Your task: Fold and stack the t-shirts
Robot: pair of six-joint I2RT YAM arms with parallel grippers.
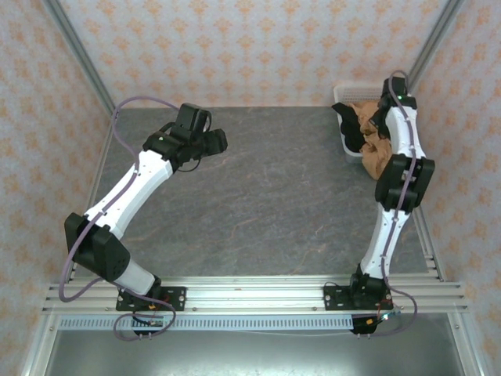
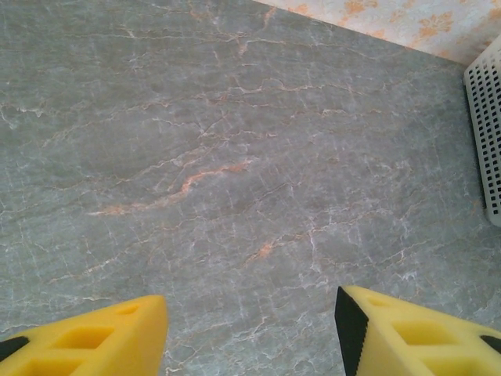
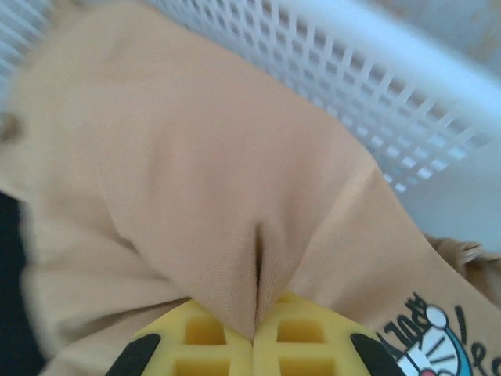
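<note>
right wrist: right tool (image 3: 254,329) clenched on a fold of the orange t-shirt (image 3: 196,180); left tool (image 2: 250,317) released.

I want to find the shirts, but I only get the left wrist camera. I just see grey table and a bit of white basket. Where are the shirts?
Observer: The orange t-shirt is bunched in the white basket, at the far right corner of the table.
Operator: Is the other hand near it?
Observer: Yes, the right hand is shut on a fold of it.
Operator: Any other shirt?
Observer: A black t-shirt lies in the basket too, left of the orange one.
</note>
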